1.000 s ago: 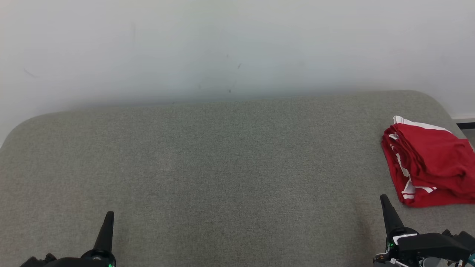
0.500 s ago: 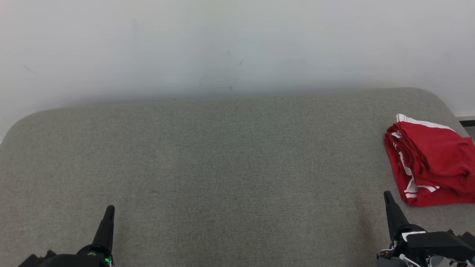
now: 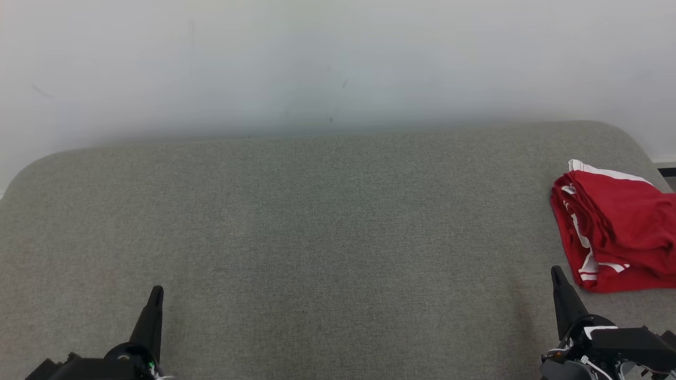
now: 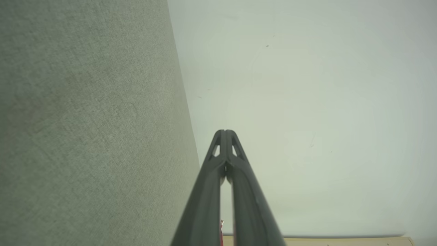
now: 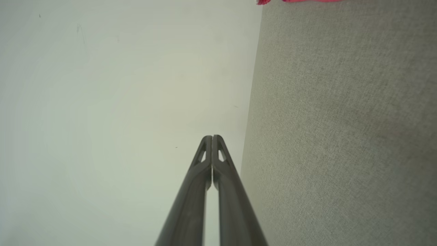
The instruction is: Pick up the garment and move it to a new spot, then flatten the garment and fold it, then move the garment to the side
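All across the head view, saw a big grey cushion (image 3: 317,237) by a white wall (image 3: 317,53). Spotted the red garment (image 3: 618,232) with white stripes, lying in a heap at the cushion's far right edge. Found the left gripper (image 3: 156,293) low at the left, the right gripper (image 3: 556,273) low at the right, near the garment. From the left wrist, saw fingers (image 4: 244,184) pressed tight together, holding nothing. From the right wrist, saw fingers (image 5: 194,191) squeezed together too, empty.

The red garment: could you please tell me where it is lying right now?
In the head view, the red garment lies loosely folded at the right edge of the grey padded surface, just beyond the tip of the right gripper.
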